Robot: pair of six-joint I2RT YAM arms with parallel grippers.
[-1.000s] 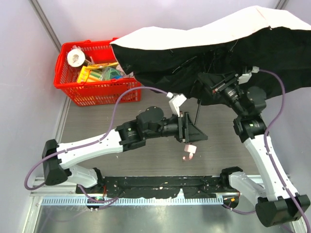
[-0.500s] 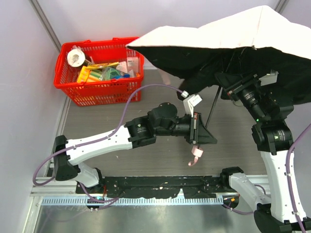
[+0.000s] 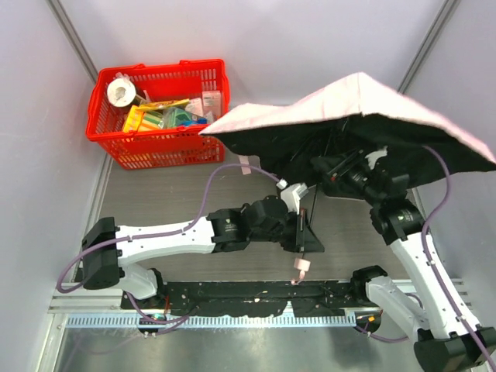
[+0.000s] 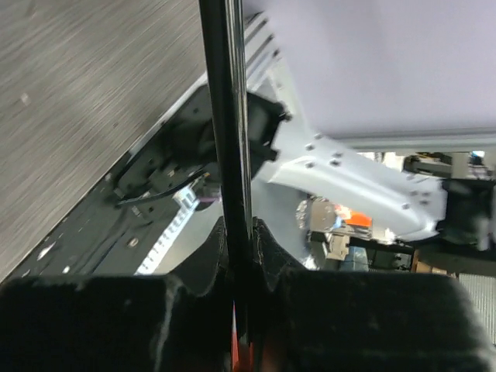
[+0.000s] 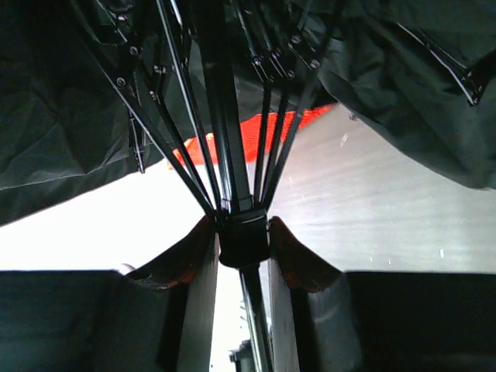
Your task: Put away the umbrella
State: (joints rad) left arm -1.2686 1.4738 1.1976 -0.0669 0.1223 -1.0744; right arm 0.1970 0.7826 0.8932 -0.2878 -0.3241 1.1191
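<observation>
The umbrella (image 3: 356,97) stands open at the right, pale pink on top and black underneath, tilted over my right arm. My left gripper (image 3: 304,234) is shut on its thin black shaft (image 4: 225,116), which runs up between the fingers (image 4: 267,248). The small pink handle (image 3: 301,267) pokes out just below that gripper. A pink strap (image 3: 245,166) hangs from the canopy edge. Under the canopy, my right gripper (image 5: 244,232) is shut on the black runner (image 5: 244,242), where the ribs (image 5: 174,93) meet the shaft.
A red plastic basket (image 3: 116,139) with several packets and a tape roll stands at the back left, its right end just beside the canopy edge. Grey walls close in on the left and right. A black rail (image 3: 232,294) runs along the near edge.
My left gripper closed on the shaft and drew back toward the near edge. The canopy dropped lower and flatter. The right arm moved with it.
</observation>
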